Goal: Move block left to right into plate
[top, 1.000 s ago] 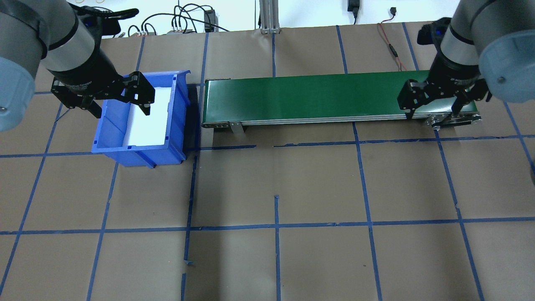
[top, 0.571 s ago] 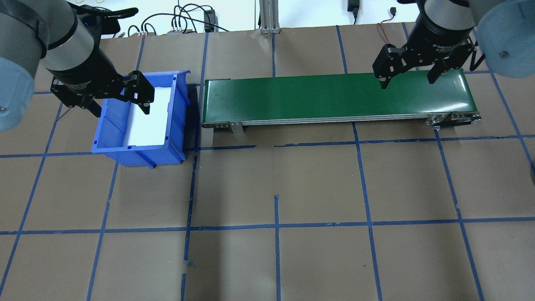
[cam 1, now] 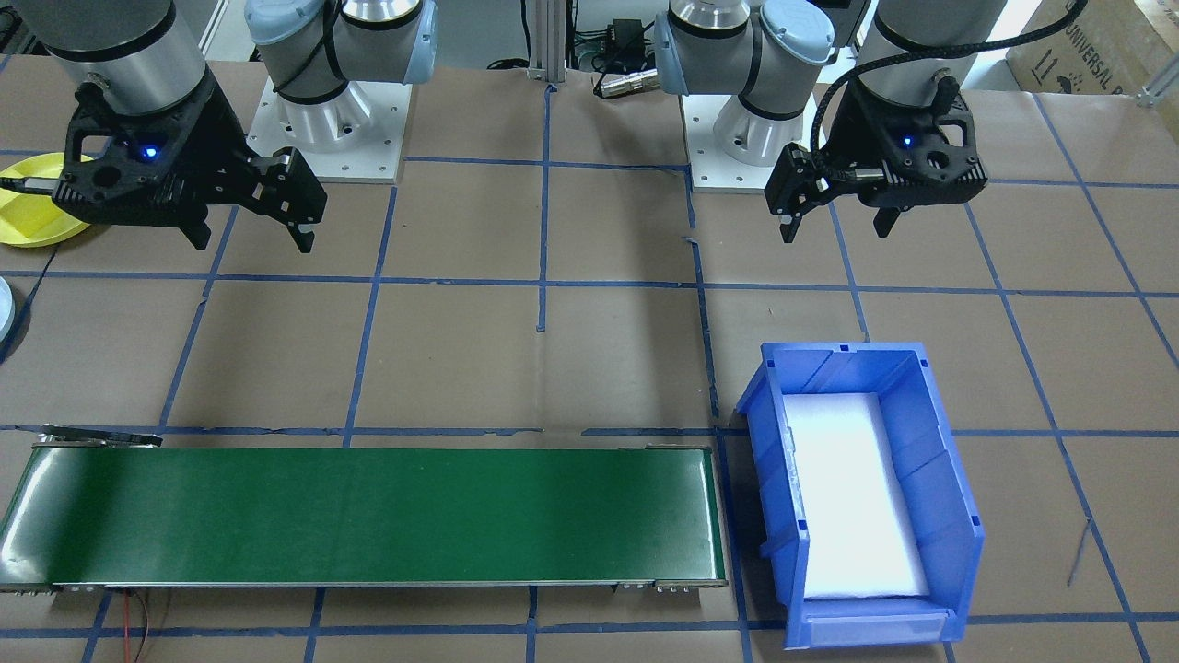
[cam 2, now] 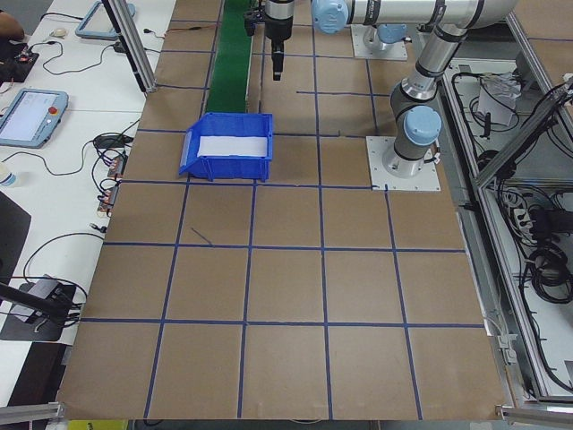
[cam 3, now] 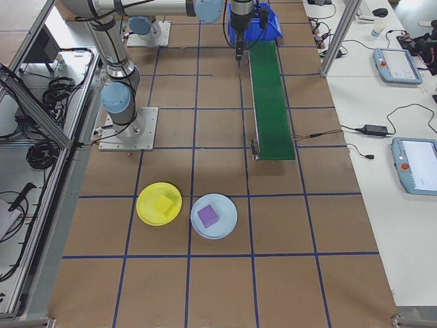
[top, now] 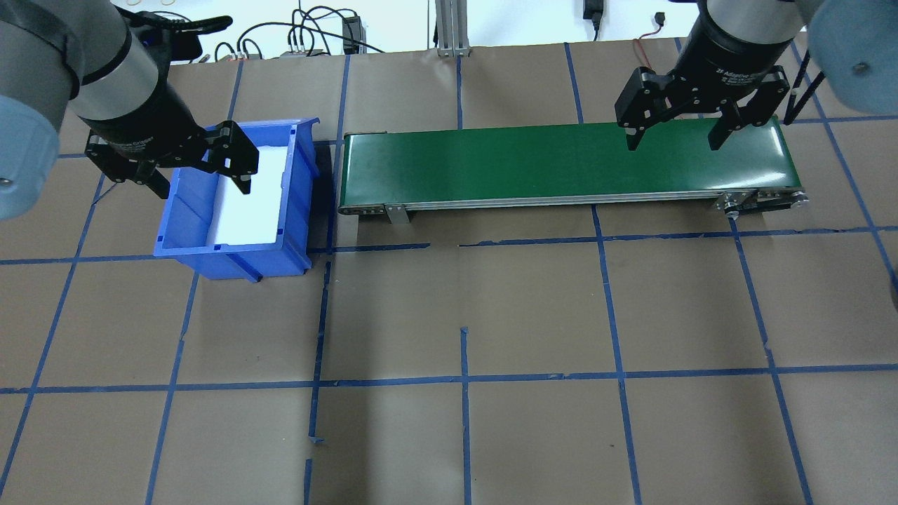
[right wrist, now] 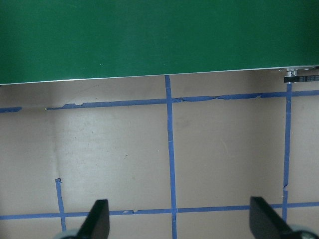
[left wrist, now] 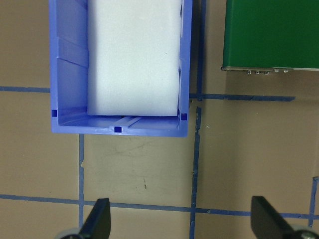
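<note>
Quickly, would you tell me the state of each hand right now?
Left hand: open, empty.
Right hand: open, empty.

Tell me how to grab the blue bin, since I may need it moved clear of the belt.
Grip the blue bin by one long side wall, coming straight down from above. It sits upright and open-topped, so one finger could probably slip inside beside the white foam liner and one outside. The wall next to the green belt looks more crowded.
</note>
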